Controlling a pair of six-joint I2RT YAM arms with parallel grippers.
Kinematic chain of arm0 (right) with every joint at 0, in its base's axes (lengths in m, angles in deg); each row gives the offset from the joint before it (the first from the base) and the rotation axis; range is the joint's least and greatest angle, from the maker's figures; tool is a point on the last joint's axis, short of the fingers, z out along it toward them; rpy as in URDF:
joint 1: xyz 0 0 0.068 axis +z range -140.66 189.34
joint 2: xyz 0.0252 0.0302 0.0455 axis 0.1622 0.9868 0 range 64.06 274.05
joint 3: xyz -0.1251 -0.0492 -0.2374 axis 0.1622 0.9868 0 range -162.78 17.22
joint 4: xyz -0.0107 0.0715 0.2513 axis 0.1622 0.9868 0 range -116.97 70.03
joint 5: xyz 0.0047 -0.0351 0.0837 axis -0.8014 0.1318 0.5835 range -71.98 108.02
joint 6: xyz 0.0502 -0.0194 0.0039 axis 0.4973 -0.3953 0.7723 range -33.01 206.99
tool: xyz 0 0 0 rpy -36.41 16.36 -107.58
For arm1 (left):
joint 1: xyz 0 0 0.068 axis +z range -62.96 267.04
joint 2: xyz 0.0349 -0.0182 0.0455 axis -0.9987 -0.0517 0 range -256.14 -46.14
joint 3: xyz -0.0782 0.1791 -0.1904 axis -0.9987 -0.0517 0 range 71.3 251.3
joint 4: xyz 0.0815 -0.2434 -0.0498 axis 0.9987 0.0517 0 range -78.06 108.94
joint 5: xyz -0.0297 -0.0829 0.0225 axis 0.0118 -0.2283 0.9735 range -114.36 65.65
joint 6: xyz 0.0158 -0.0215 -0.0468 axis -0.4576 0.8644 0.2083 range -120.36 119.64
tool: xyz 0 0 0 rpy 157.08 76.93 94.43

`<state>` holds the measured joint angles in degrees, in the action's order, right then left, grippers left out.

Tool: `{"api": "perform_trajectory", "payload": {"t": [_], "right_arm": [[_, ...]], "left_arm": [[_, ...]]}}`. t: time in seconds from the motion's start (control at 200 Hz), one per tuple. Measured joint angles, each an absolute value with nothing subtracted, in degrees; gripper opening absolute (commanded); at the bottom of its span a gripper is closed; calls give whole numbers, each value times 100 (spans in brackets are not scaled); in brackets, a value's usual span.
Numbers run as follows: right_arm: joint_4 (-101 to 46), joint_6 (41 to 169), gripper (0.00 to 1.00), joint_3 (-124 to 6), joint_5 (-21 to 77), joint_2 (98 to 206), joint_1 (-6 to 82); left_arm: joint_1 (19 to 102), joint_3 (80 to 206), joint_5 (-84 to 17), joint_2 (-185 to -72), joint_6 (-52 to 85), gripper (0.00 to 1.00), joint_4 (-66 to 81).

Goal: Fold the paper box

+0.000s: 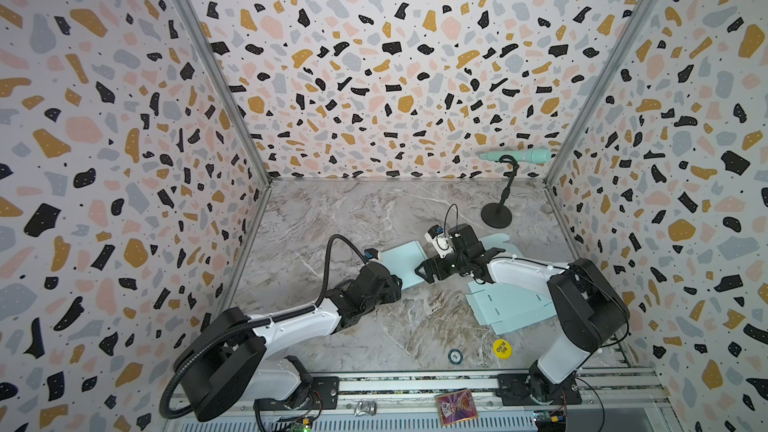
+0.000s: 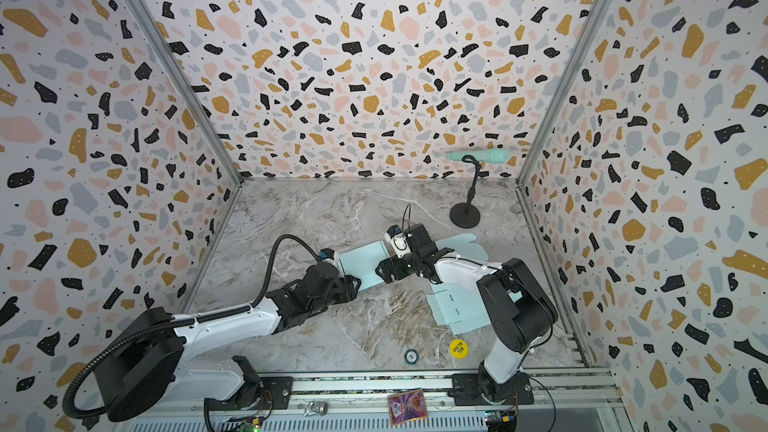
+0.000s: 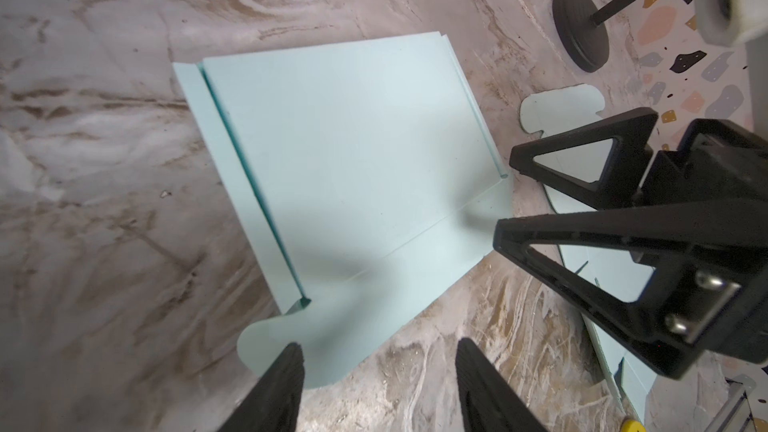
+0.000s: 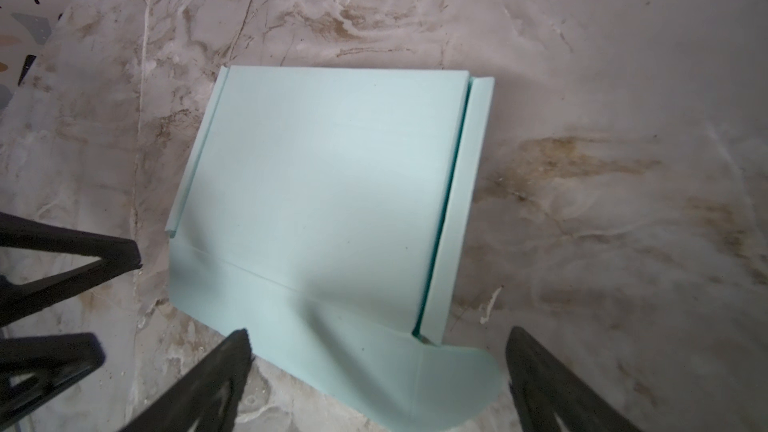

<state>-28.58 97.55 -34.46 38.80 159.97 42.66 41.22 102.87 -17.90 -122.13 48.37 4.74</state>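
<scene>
The partly folded paper box (image 1: 400,261) lay flat on the marble surface (image 1: 332,218) between the two arms, with the left hand (image 3: 378,344) and right hand (image 4: 379,334) at its flap edge, the left partly open and the right spread wide, both gripping nothing.

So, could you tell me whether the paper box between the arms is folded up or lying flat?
Nearly flat: the paper box lies on the table, with only its narrow side strips folded up into low walls.
</scene>
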Motion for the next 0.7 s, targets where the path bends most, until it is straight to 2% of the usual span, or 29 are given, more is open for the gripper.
{"api": "perform_trajectory", "payload": {"t": [0.701], "right_arm": [[-2880,9970,94,-3121,3970,15893,4556]], "left_arm": [[4106,10287,-1672,-12801,4854,61,137]]}}
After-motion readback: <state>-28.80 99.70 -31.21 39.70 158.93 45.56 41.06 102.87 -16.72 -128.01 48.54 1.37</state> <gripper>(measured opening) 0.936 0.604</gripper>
